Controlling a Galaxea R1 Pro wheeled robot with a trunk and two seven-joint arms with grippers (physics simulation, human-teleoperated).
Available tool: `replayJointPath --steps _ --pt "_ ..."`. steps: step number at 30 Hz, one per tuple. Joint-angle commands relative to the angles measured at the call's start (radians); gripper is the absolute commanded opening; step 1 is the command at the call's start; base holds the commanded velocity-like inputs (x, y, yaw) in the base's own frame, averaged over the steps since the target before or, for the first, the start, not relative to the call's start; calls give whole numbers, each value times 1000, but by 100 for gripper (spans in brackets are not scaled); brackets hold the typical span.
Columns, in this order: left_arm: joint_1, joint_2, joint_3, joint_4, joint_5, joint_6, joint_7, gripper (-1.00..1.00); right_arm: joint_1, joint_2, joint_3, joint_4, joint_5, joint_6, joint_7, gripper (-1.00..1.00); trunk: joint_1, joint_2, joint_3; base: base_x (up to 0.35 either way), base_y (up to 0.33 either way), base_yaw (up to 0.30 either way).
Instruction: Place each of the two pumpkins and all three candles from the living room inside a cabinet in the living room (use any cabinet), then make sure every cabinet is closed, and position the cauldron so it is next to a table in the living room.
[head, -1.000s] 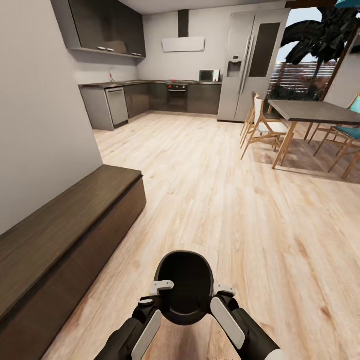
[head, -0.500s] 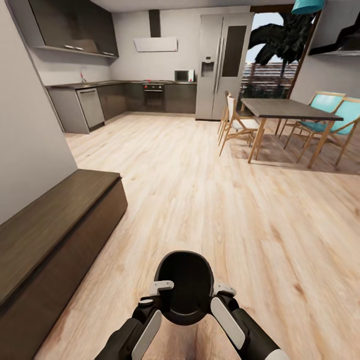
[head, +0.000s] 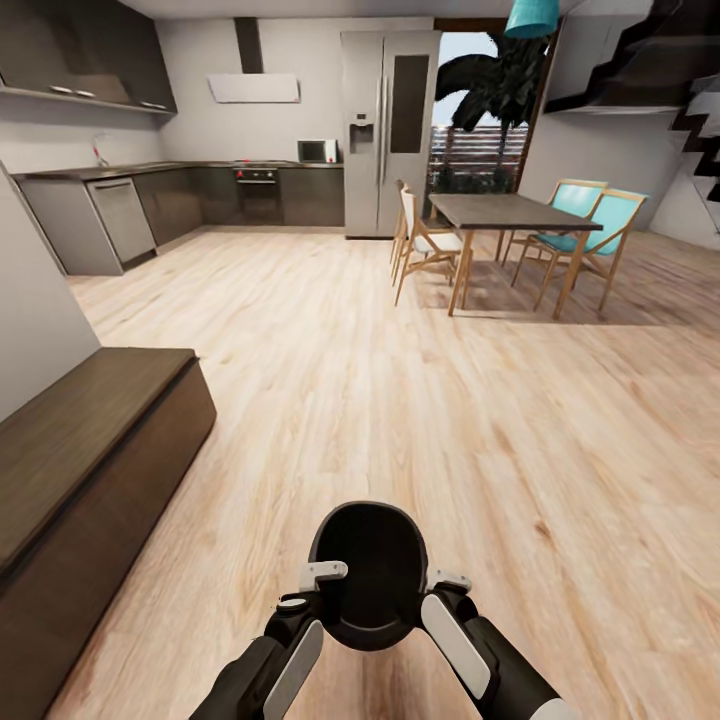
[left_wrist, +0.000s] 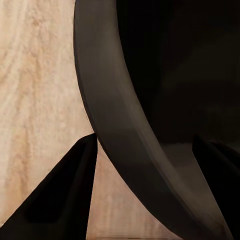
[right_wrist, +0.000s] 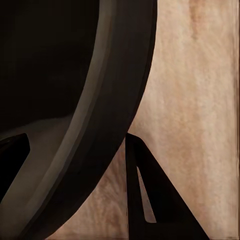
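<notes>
The black cauldron (head: 368, 575) hangs low in front of me over the wooden floor, mouth facing up, held between both arms. My left gripper (head: 322, 582) is shut on its left rim and my right gripper (head: 442, 584) on its right rim. In the left wrist view the greyish rim of the cauldron (left_wrist: 125, 125) runs between the two dark fingers (left_wrist: 65, 195). The right wrist view has the cauldron (right_wrist: 100, 110) rim clamped the same way beside a finger (right_wrist: 150, 200). The long dark brown cabinet (head: 80, 450) stands at my left along the wall, its front shut. The pumpkins and candles are out of view.
A dining table (head: 510, 210) with wooden and teal chairs (head: 585, 225) stands ahead to the right. Behind it are a steel fridge (head: 385, 130) and a grey kitchen counter (head: 150, 195). A staircase (head: 690, 80) climbs at the upper right. Wide wooden floor (head: 400, 400) lies between.
The whole view has swung to the right, so the camera turned: cabinet and kitchen slid left and the table came nearer centre. The cauldron stays held the same way.
</notes>
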Motion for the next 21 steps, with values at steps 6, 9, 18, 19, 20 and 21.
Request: replayJointPath --steps 6,9,18,19,20,21 --pt "0 0 -2 -3 18 -3 7 -100 -2 0 -1 -11 -6 -9 -6 -100 -1 -1 -1 -121 0 -273" --pt "0 0 -2 -3 17 -3 7 -100 -2 0 -1 -11 -6 -9 -6 -100 -1 -1 -1 -114 0 -273" --pt "0 0 -2 -3 17 -4 7 -100 -2 0 -1 -11 -6 -9 -6 -100 -1 -1 -1 -97 0 -273" --pt "0 0 -2 -3 17 -4 7 -100 -2 0 -1 -11 -6 -9 -6 -100 -1 -1 -1 -82 0 -273" --pt "0 0 -2 -3 17 -4 7 -100 -2 0 -1 -11 -6 -9 -6 -100 -1 -1 -1 -80 0 -273" --pt "0 0 -2 -3 17 -4 7 -100 -2 0 -1 -11 -6 -9 -6 -100 -1 -1 -1 -78 0 -273"
